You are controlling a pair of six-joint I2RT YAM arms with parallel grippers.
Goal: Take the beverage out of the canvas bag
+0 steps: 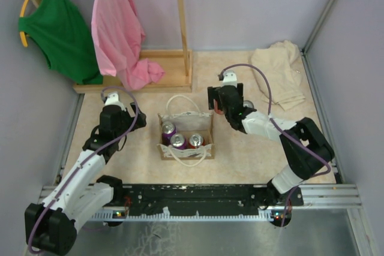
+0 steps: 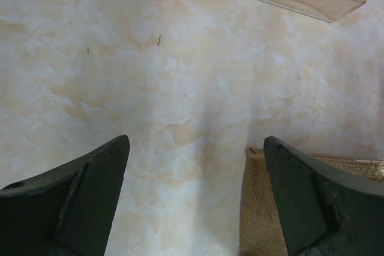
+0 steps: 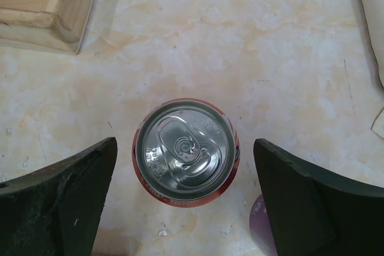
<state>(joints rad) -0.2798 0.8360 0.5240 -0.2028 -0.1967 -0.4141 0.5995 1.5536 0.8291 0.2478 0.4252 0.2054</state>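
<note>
Right gripper [image 3: 185, 141]: released, astride upright red aluminium can [image 3: 186, 151] on worktop [image 3: 240, 40].
Exit: straight up, avoiding purple can [image 3: 259, 232] just right.
Left gripper [image 2: 197, 139]: released, left of tan canvas bag [image 1: 186, 119].

Pale marbled bench [image 1: 252, 154], tan canvas bag [image 1: 186, 120] standing at its middle, upright red can [image 3: 186, 151] on the bare surface right of the bag, purple can [image 3: 259, 227] just beside it, wooden rack base [image 1: 156, 75] far left, crumpled beige cloth [image 1: 282, 73] far right
</note>
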